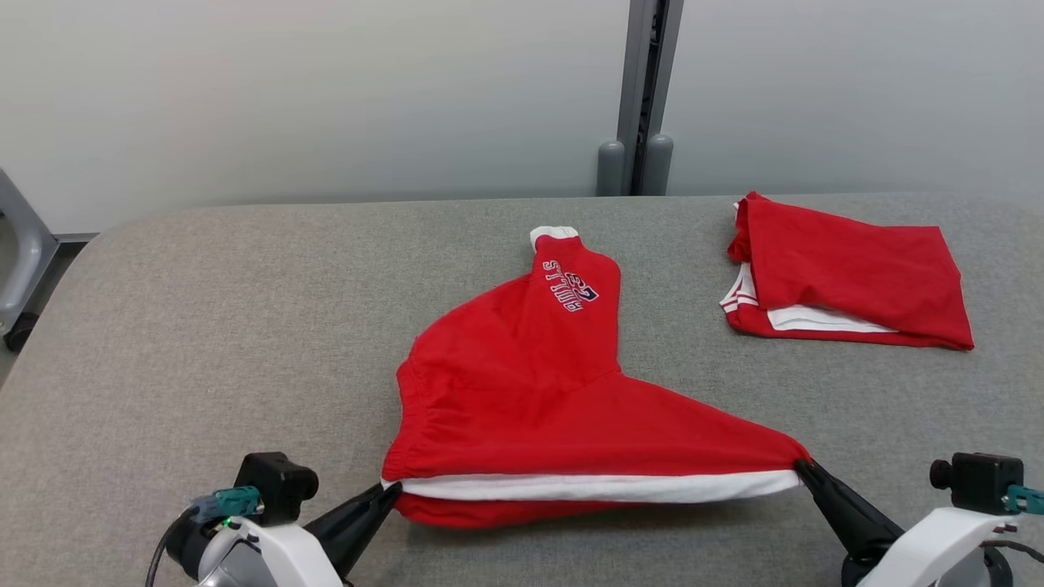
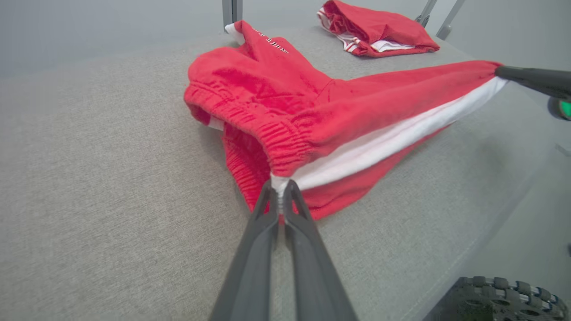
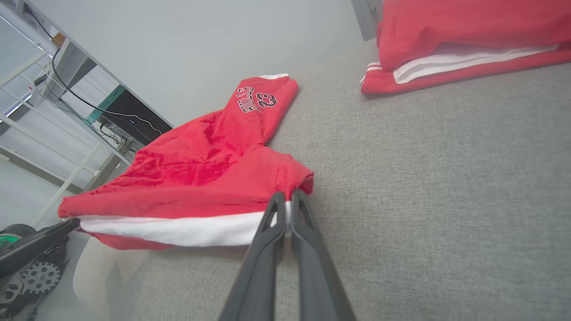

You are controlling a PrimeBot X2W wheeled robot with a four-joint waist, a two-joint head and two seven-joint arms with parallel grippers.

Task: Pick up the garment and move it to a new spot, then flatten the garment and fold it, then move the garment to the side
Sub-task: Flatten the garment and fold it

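Now the shorts (image 1: 522, 383) lie on the table (image 1: 204, 326), their near striped edge stretched crosswise between the left gripper (image 1: 391, 492), clamped on the waistband corner, and the right gripper (image 1: 802, 467), clamped on the leg hem, so both arms must likely move together.

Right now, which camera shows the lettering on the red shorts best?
The right wrist view: the lettering is largest and sharpest there, though upside down. The head view shows the lettering smaller and sideways; the left wrist view catches a thin, unreadable sliver.
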